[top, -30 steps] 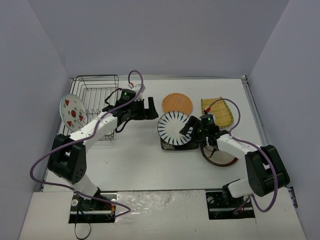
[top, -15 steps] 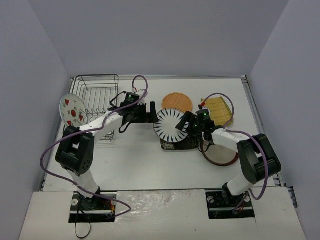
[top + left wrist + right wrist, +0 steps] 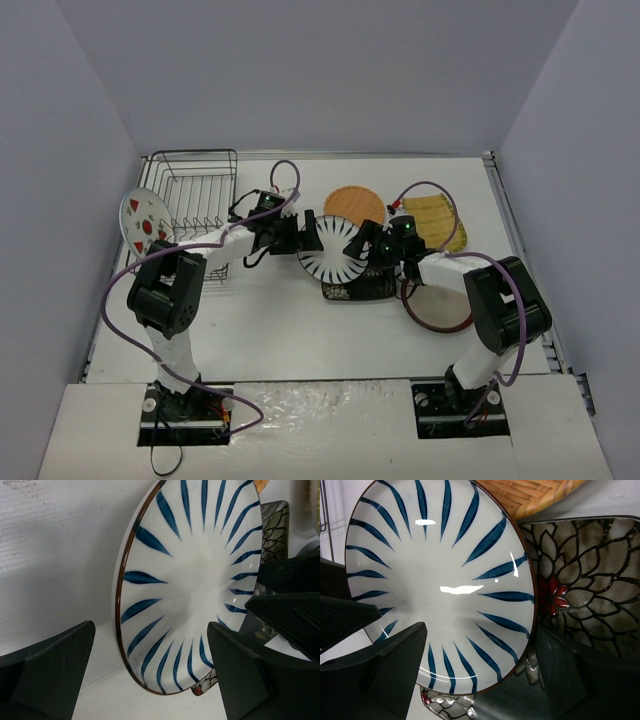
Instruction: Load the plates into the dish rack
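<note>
The white plate with dark radial stripes (image 3: pixel 328 252) is tilted up over the dark patterned square plate (image 3: pixel 375 288). My left gripper (image 3: pixel 312 235) is open at its left rim. In the left wrist view its jaws stand wide on either side of the plate (image 3: pixel 195 580). My right gripper (image 3: pixel 357 245) is open at the plate's right rim. In the right wrist view the plate's (image 3: pixel 440 580) low edge lies between those jaws, above the square plate (image 3: pixel 585 580). I cannot tell what bears the plate. The black wire dish rack (image 3: pixel 195 170) is at the far left.
The watermelon plate (image 3: pixel 145 222) stands on edge at the rack's left side. The orange round plate (image 3: pixel 354 205) and the yellow-green oblong plate (image 3: pixel 435 222) lie behind the grippers. The red-rimmed cream plate (image 3: pixel 440 310) lies at the right, under the right arm.
The striped plate and my right gripper have moved left. My left gripper has moved down beside the plate's left rim.
</note>
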Robot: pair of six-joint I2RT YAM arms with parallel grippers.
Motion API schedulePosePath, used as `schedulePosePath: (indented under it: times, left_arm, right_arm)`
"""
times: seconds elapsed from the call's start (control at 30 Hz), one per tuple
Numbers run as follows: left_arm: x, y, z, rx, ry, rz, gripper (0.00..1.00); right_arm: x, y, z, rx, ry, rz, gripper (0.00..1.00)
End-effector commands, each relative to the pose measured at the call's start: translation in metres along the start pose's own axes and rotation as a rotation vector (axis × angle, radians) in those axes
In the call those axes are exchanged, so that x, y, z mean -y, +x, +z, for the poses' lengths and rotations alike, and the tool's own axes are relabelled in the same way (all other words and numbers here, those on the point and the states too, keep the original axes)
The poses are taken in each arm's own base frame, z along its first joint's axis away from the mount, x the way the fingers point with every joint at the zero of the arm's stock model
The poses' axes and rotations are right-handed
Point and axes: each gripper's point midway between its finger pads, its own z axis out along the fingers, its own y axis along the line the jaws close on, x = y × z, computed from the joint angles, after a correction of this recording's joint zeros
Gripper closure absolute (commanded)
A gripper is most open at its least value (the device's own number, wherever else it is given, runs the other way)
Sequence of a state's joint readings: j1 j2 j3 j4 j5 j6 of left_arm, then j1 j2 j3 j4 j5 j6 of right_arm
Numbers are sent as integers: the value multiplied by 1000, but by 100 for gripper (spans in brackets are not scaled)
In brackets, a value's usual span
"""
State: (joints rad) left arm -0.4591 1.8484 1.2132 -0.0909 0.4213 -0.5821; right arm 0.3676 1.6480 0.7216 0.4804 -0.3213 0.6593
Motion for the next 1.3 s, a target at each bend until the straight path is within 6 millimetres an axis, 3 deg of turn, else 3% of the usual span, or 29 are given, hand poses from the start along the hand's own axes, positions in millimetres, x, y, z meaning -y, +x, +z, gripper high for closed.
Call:
schedulePosePath:
  times: [0.0,0.2,0.4,0.7,1.03,1.2,1.27]
  left_arm:
    - [34,-35,-10,115,119,-1,10]
    - [34,-29,-2,99,146,-56,25]
    - [24,-19,6,81,160,-138,30]
    - [22,-19,5,90,201,-192,49]
    - [29,-27,-11,138,263,-230,80]
    - [40,-34,-25,163,315,-230,100]
    - [45,-36,-31,172,334,-231,100]
  right_arm:
    - [-6,19,2,-81,-33,-15,16]
    - [-10,22,3,-91,-57,-24,16]
    - [-12,25,4,-95,-77,-19,16]
    - [-9,29,4,-99,-81,-20,16]
    - [-10,30,1,-97,-87,-34,16]
    - [-15,26,-5,-91,-97,-51,16]
    - [-16,25,-7,-89,-102,-62,16]
